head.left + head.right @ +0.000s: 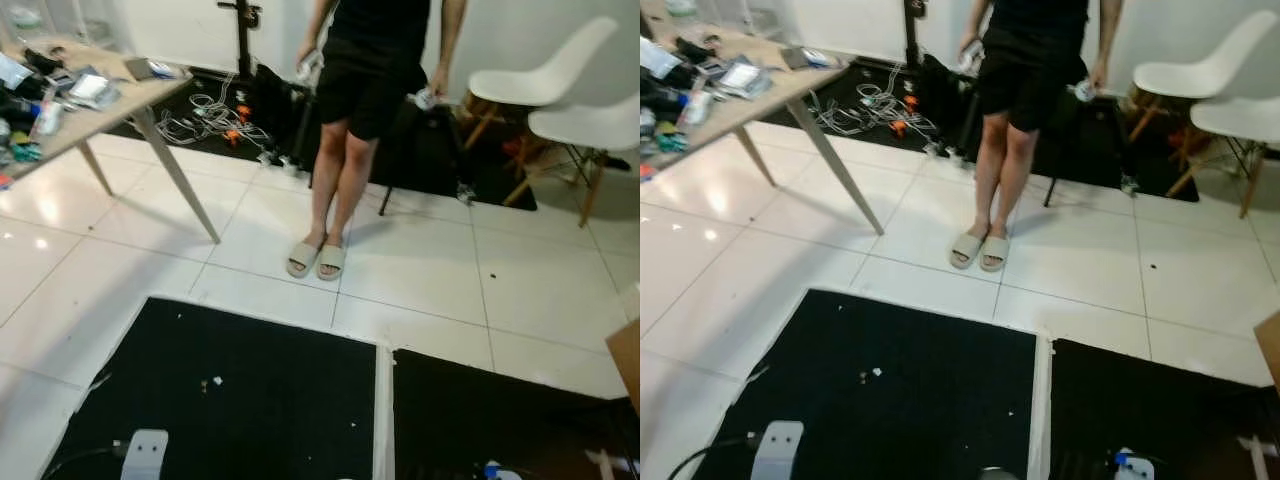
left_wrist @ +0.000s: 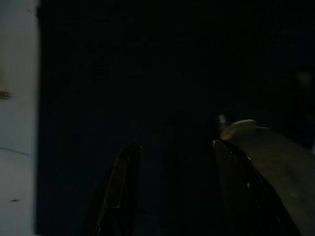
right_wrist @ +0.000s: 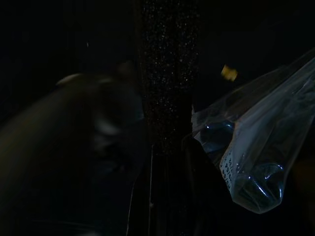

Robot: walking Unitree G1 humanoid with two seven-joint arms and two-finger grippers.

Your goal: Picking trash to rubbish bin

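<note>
In the dim right wrist view a clear plastic bag with printed text and dark contents hangs close in front of the camera. My right gripper looks shut on its edge. My left gripper hangs open over a black floor mat with nothing between its fingers. Small white scraps lie on that mat. Silver parts of my left arm and right arm show at the bottom edge of the left eye view.
A person in slippers stands on the white tiles just beyond the mat, holding small items. A cluttered table stands at the left, cables behind it. White chairs are at the right. A cardboard edge is at the far right.
</note>
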